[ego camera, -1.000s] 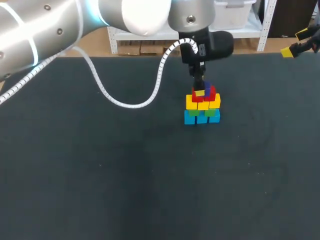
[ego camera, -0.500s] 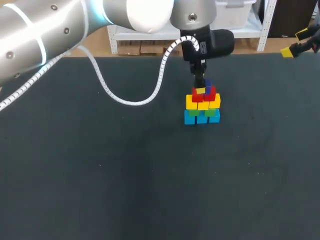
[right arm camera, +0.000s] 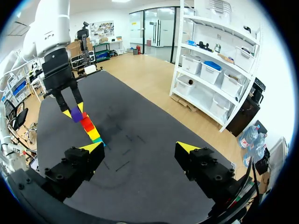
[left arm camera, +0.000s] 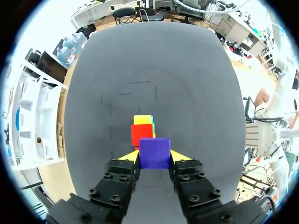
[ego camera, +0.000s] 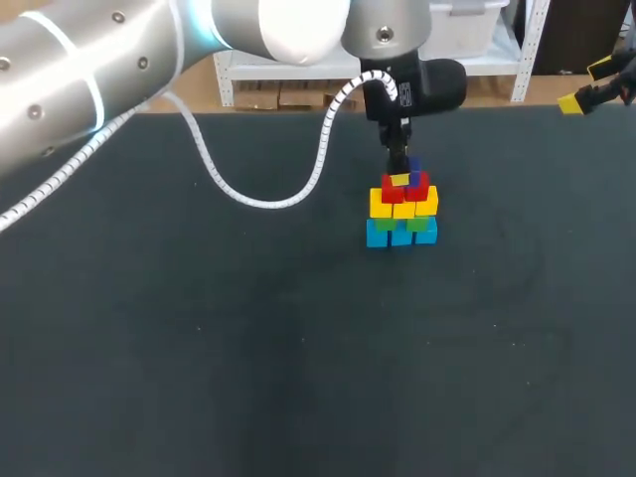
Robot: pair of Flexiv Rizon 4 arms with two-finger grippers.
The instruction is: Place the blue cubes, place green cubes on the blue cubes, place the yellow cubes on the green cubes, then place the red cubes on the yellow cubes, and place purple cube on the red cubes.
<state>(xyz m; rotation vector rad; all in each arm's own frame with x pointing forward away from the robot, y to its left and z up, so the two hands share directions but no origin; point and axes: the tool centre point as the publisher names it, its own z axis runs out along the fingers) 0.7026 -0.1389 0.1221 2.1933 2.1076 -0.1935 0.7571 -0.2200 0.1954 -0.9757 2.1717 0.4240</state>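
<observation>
Snugly in left tool (left arm camera: 154, 157) — purple cube (left arm camera: 154, 151).

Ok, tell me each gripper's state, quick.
Left gripper: shut on the purple cube.
Right gripper: open, holding nothing.

Head camera looks down from behind; all views share the stack (ego camera: 401, 209)

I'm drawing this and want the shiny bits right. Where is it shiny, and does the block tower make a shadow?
Head view: the left arm gleams around a glowing ring; the table is dull, no clear shadow by the cube stack. Left wrist view: the purple cube is evenly lit, no glare. Right wrist view: a faint dark patch beside the stack, maybe shadow.
</observation>
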